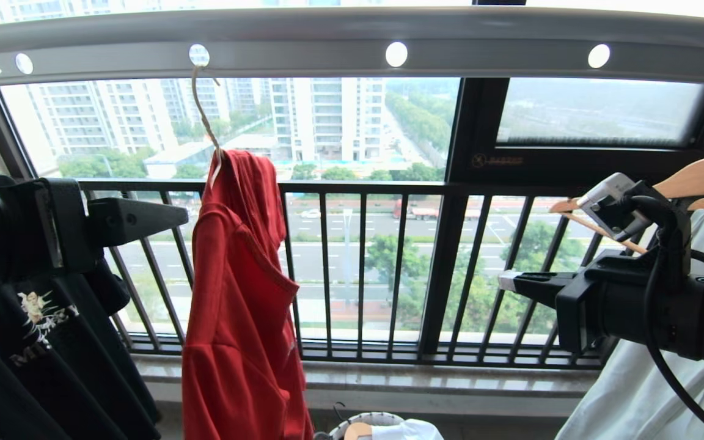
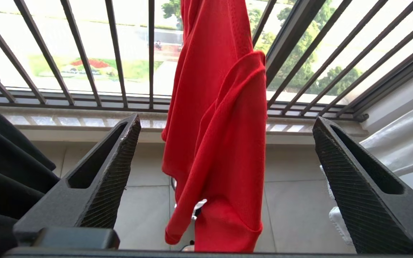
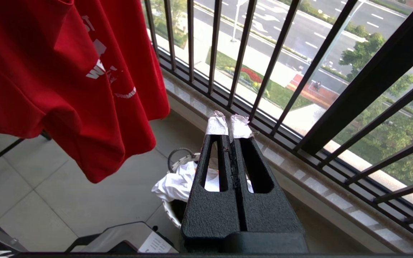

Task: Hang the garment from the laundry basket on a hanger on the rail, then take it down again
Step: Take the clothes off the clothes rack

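The left gripper (image 2: 224, 179) stands released, jaws wide apart, holding nothing. Seen from its wrist camera, the red T-shirt (image 2: 217, 143) hangs directly ahead, centred in the gap between the two jaws and not touching either. Its long axis runs vertically, from the hanger (image 1: 205, 116) down toward the laundry basket (image 1: 367, 421) on the floor. The hanger's hook sits in a round hole of the rail (image 1: 352, 36).

In the head view the left gripper is just beside the T-shirt, level with its upper part. The right gripper (image 1: 511, 282) is clenched on nothing and lies well apart, toward the window railing (image 1: 361, 263). The left arm is judged the nearer one for the take-down.

Legible writing: white lettering on the T-shirt shows only "W" and fragments in the right wrist view. Print on the black T-shirt (image 1: 40, 318) at far left can be read only in part, "MI".
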Robot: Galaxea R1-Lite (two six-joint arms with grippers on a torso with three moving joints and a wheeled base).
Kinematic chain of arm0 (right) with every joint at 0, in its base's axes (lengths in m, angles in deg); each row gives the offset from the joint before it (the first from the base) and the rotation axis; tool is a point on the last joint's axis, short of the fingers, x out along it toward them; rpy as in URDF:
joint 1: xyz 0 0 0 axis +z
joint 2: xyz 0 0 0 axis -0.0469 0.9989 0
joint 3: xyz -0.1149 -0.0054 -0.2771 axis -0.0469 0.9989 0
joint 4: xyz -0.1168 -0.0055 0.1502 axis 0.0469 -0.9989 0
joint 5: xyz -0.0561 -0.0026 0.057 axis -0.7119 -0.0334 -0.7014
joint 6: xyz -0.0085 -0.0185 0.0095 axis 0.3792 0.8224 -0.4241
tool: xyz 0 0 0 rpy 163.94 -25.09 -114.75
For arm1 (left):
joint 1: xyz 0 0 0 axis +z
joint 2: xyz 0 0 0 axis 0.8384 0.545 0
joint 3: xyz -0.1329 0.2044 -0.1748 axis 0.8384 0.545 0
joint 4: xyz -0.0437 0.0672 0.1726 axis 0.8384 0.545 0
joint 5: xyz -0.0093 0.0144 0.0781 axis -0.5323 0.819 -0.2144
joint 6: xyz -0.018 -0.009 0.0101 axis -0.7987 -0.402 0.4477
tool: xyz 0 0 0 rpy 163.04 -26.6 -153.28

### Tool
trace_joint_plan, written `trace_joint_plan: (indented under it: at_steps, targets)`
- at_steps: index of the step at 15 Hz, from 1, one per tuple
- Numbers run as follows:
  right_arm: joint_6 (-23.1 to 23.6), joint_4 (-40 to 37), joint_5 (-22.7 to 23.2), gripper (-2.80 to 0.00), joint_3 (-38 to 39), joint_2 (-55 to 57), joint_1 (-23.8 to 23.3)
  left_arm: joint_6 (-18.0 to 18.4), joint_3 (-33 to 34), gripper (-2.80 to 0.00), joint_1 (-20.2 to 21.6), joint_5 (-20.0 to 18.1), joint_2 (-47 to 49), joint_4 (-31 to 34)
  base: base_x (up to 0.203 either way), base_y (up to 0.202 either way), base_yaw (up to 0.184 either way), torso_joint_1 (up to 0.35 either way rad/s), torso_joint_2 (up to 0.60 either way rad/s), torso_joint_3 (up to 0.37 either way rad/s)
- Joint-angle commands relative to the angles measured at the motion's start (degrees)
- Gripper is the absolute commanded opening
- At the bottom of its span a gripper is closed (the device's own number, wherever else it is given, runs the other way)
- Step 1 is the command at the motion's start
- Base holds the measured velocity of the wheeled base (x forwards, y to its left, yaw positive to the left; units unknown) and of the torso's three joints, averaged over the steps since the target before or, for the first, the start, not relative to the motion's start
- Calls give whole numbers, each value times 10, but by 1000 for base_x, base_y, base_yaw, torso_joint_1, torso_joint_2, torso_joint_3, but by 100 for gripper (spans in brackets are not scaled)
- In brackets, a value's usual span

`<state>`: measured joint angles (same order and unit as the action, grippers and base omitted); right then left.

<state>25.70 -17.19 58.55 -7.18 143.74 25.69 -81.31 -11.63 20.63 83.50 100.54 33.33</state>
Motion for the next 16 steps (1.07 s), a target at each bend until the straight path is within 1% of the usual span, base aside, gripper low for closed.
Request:
trace_joint_plan:
  at_steps: [1, 3, 4, 6, 7, 8, 9, 13, 16]
  targets:
    - [0, 1, 0, -280, 1, 1, 0, 0, 33, 0, -3, 4, 17, 0, 0, 0, 0, 0, 0, 0]
    - [0, 1, 0, -280, 1, 1, 0, 0, 64, 0, 6, 5, 54, -6, 0, 0, 0, 0, 0, 0]
    - [0, 1, 0, -280, 1, 1, 0, 1, 77, 0, 10, 6, 73, -26, 0, 0, 0, 0, 0, 0]
    - [0, 1, 0, -280, 1, 2, 0, 10, 93, 0, 29, 4, 108, -125, 0, 0, 0, 0, 0, 0]
    - [0, 1, 0, -280, 1, 2, 0, 30, 95, 0, 40, 4, 117, -150, 0, 0, 0, 0, 0, 0]
    - [0, 1, 0, -280, 1, 6, 0, 43, 93, 0, 43, 4, 118, -157, 0, 0, 0, 0, 0, 0]
    - [0, 1, 0, -280, 1, 9, 0, 46, 91, -280, 44, 4, 113, -157, 0, 0, 0, 0, 0, 0]
    - [0, 1, 0, -280, 1, 10, 0, 47, 96, -280, 46, 4, 87, -154, 0, 0, 0, 0, 0, 0]
    - [0, 1, 0, -280, 3, 10, 0, 48, 102, -280, 56, 4, 67, -152, 0, 0, 0, 0, 0, 0]
